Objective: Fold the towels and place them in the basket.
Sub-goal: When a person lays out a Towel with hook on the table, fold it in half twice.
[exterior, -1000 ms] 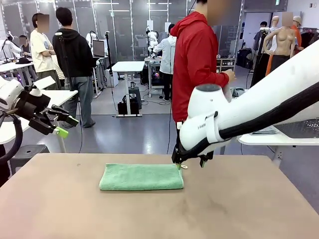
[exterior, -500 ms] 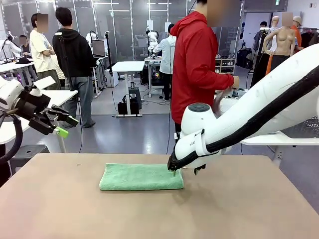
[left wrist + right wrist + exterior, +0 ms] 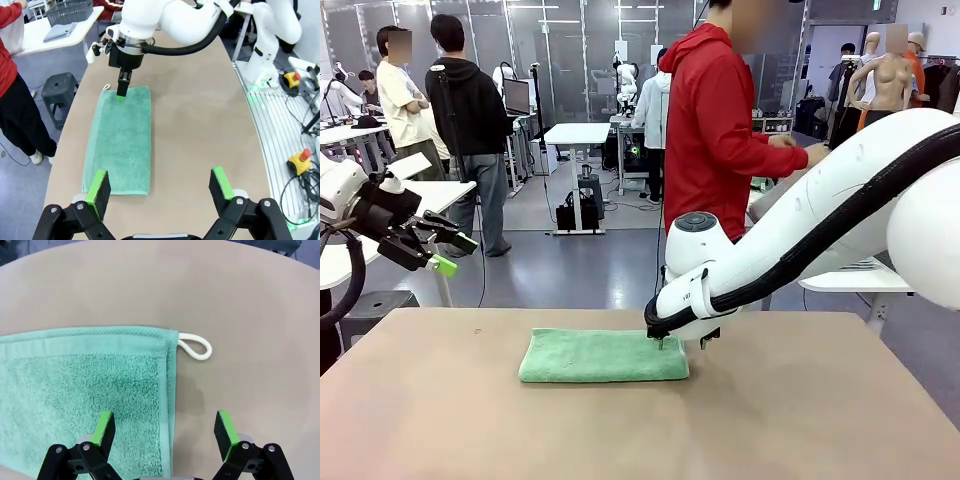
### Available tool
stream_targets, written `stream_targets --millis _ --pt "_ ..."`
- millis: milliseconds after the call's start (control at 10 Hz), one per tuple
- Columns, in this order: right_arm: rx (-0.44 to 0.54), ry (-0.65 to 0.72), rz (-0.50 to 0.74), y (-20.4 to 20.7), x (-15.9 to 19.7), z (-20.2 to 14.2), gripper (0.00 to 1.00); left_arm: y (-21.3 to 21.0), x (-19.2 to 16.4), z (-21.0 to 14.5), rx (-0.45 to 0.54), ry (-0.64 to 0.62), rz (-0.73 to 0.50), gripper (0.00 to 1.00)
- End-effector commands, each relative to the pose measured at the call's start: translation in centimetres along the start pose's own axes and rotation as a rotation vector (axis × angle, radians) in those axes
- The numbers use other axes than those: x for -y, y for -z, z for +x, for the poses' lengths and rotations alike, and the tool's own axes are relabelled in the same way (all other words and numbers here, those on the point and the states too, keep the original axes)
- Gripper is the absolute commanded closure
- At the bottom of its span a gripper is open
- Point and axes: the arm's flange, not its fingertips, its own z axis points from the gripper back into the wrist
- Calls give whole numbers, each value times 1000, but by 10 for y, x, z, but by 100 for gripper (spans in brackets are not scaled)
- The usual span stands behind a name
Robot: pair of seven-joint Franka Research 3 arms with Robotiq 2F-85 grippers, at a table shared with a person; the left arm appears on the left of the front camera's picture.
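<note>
Right gripper (image 3: 165, 427): jaws wide apart, holding nothing. It straddles the short edge of the towel (image 3: 85, 385) just below the loop corner, one pad over terry and the other over bare table (image 3: 260, 315). Whether the tips touch the towel cannot be told.
Left gripper (image 3: 159, 182): jaws spread wide, empty, raised well clear of the towel's other end.
Towel: mint green, folded into a long strip and lying flat. A white loop (image 3: 196, 346) sticks out of the corner nearest the Right gripper.
Right wrist view: the hem, the loop, and a pad on either side of the towel's edge.
Left wrist view: the whole strip lengthwise, with the Right gripper pointing down at its far end. Well beyond that end, a basket (image 3: 70, 9) and a blue-grey towel (image 3: 60, 31) just beside it sit on a side table (image 3: 50, 42).
Front view: a person (image 3: 715, 130) in red stands behind the towel's loop end.
</note>
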Motion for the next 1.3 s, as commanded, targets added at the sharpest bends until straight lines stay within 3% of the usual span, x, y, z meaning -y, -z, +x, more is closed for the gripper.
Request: stream_targets --millis 0,100,400,500,700,1200 --pt "-13 32 3 4 -9 0 0 -1 2 2 1 5 2 0" --pt "-25 38 50 6 -8 2 19 -1 2 2 1 5 2 0" --pt "-60 20 68 6 -7 2 19 -1 2 2 1 5 2 0" --pt "-57 22 61 6 -6 2 29 -1 2 2 1 5 2 0" --pt "-67 22 58 7 -5 1 29 -1 2 2 1 5 2 0" --pt "-71 9 37 8 -6 0 79 -1 2 2 1 5 2 0"
